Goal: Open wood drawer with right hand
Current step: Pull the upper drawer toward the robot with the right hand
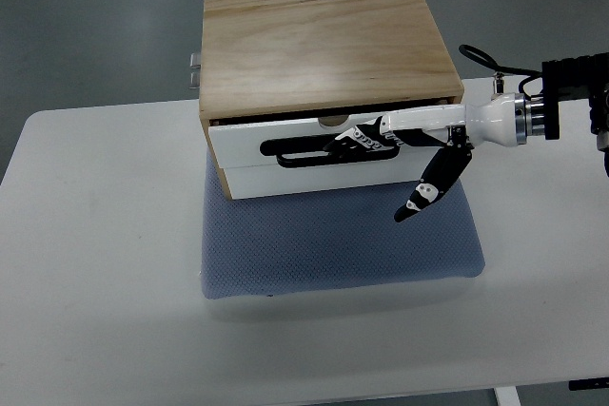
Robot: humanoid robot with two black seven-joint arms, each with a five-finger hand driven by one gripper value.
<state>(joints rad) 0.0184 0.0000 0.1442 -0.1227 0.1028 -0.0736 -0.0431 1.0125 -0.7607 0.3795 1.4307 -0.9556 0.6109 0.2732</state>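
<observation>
sitting on white tabletop (pixel 95 263): blue pad (pixel 333 244), wood drawer box (pixel 324 54) on its far half. right hand (pixel 400 145) fingers (pixel 357 143) hooked in black handle (pixel 295 151), thumb hanging loose. drawer front (pixel 285 161) pulled out slightly.

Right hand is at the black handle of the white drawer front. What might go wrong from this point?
1. The wooden box sits on a soft blue-grey cushion pad, unclamped; pulling may drag the whole box forward rather than slide the white drawer front out.
2. The right hand has fingers hooked at the right end of the black handle, thumb hanging free; an off-centre pull might skew the drawer or let the fingers slip out.
</observation>
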